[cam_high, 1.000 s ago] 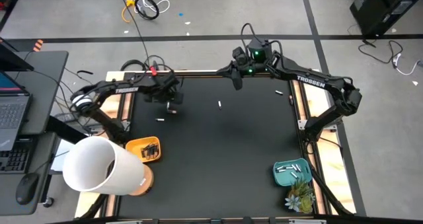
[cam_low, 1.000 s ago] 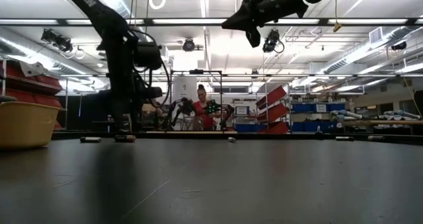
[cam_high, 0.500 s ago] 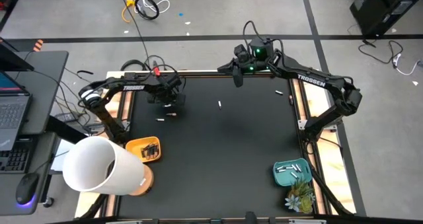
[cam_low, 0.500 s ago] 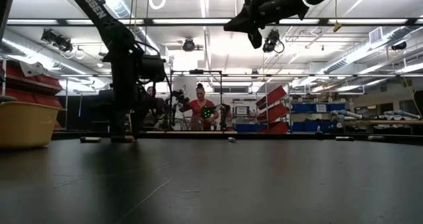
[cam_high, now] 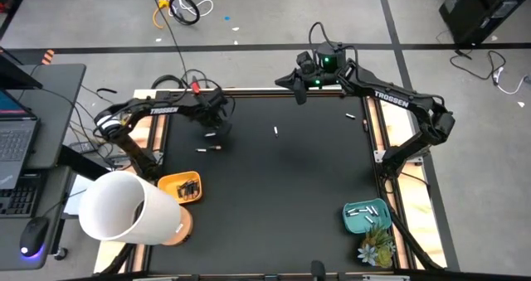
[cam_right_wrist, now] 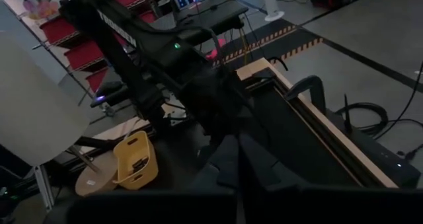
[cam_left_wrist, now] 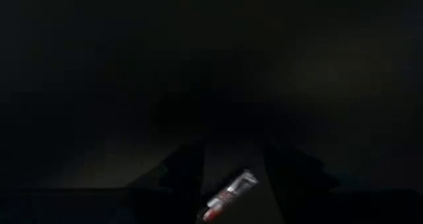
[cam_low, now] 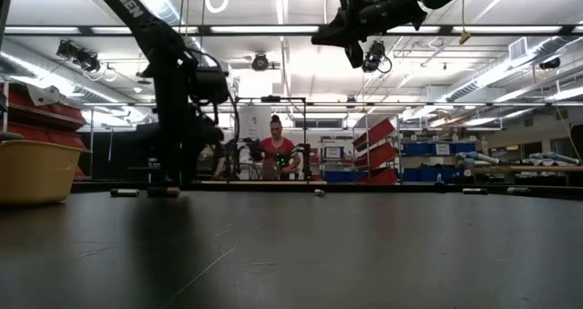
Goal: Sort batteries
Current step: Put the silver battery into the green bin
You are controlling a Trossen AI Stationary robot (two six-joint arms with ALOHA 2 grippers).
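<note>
Matt black table (cam_high: 282,190), glossy yellow plastic bin (cam_high: 170,184), metallic-sheen battery (cam_left_wrist: 230,192)

The black matte desk (cam_high: 274,198) carries scattered slim batteries (cam_high: 276,131), a yellow plastic bin (cam_high: 181,187) and a teal tray (cam_high: 366,216).

Left wrist view almost all dark. Battery (cam_left_wrist: 230,194) between left gripper (cam_left_wrist: 232,184) fingers, cut off by picture edge. Batteries in yellow bin (cam_high: 169,184) too small to count.

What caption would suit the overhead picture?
Two robot arms sort batteries: the left hand hovers over the black table, with yellow and teal bins waiting.
</note>
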